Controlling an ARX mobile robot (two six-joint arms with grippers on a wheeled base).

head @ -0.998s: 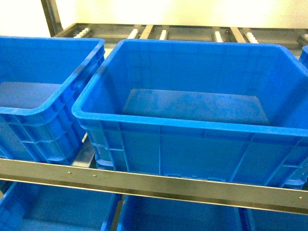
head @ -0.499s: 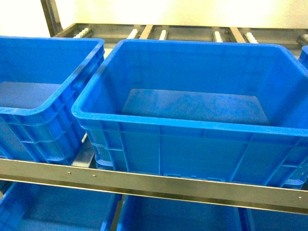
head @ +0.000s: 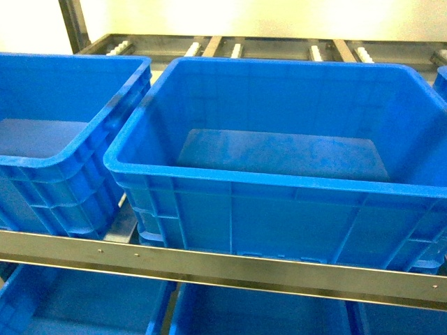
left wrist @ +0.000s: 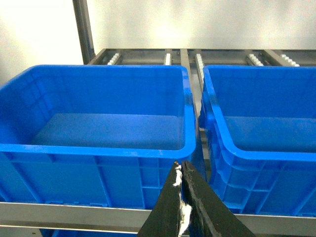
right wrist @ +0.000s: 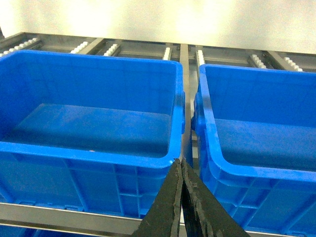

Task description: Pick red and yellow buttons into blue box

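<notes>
The red and yellow buttons are out of view in every frame. A large deep blue box (head: 265, 180) with ribbed walls and a thick rim stands empty in the middle of the head view. Neither gripper shows in the head view. In the left wrist view my left gripper (left wrist: 180, 167) is shut, with only a bit of white fluff between its black fingers, low in front of two blue crates. My right gripper (right wrist: 178, 164) is shut on nothing, level with the gap between two blue crates.
A second deep blue crate (head: 42, 164) stands at the left, and the edge of another shows at the right (head: 441, 80). A metal shelf rail (head: 223, 265) runs along the front. More blue crates (head: 84, 307) sit on the lower shelf. Roller tracks (head: 237, 49) lie behind.
</notes>
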